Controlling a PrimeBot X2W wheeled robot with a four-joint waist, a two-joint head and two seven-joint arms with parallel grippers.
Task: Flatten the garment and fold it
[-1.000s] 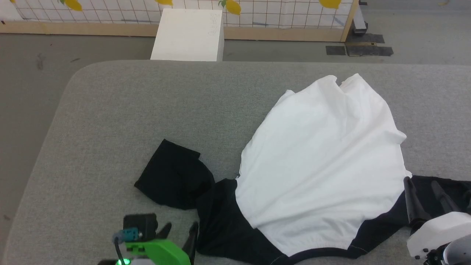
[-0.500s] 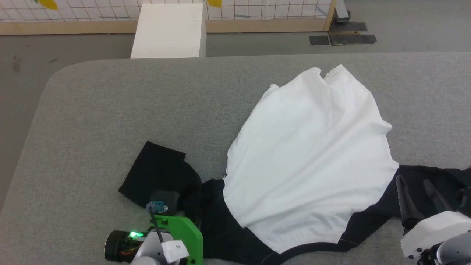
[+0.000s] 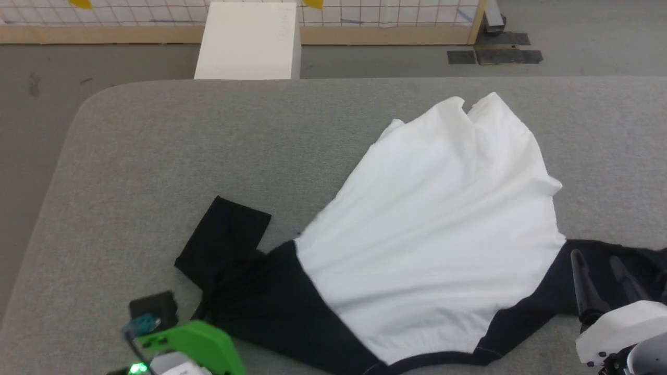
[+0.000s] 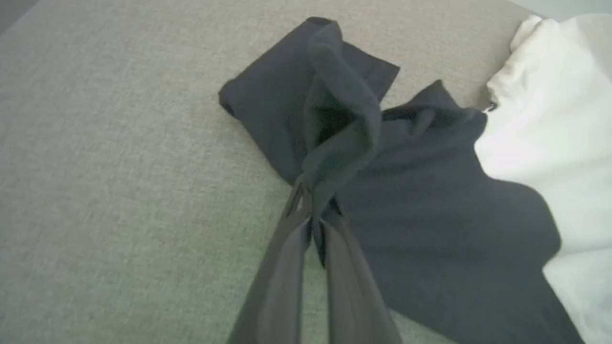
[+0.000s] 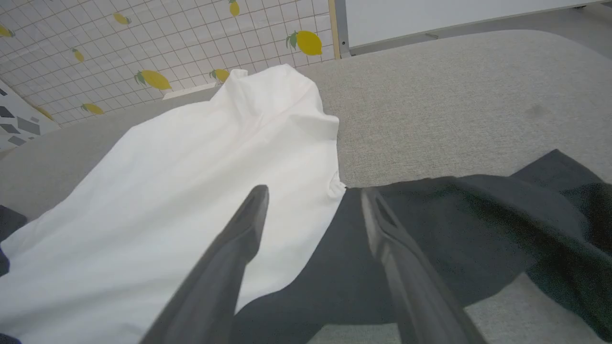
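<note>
— Where's the shirt sitting?

— The garment (image 3: pixel 432 229) lies on the grey table (image 3: pixel 208 146), over toward my right. I see the white body fanned out to the far side and the black shoulders along the near edge. One black sleeve (image 3: pixel 221 239) pokes out to the left.

— Left claw?

— The head camera gives me its green mount (image 3: pixel 193 341) just near that sleeve. The left wrist camera gives me the grip itself: the left gripper (image 4: pixel 313 210) is pinched tight on a raised ridge of black cloth where sleeve meets shoulder.

— And the right?

— The right gripper (image 3: pixel 599 265) is spread wide and holds nothing, above the black fabric at the near right. On its wrist camera I get one finger over white and the other over black; I can't tell whether either touches. That view also catches a lemon-print grid wall (image 5: pixel 158 48) beyond the table.
</note>
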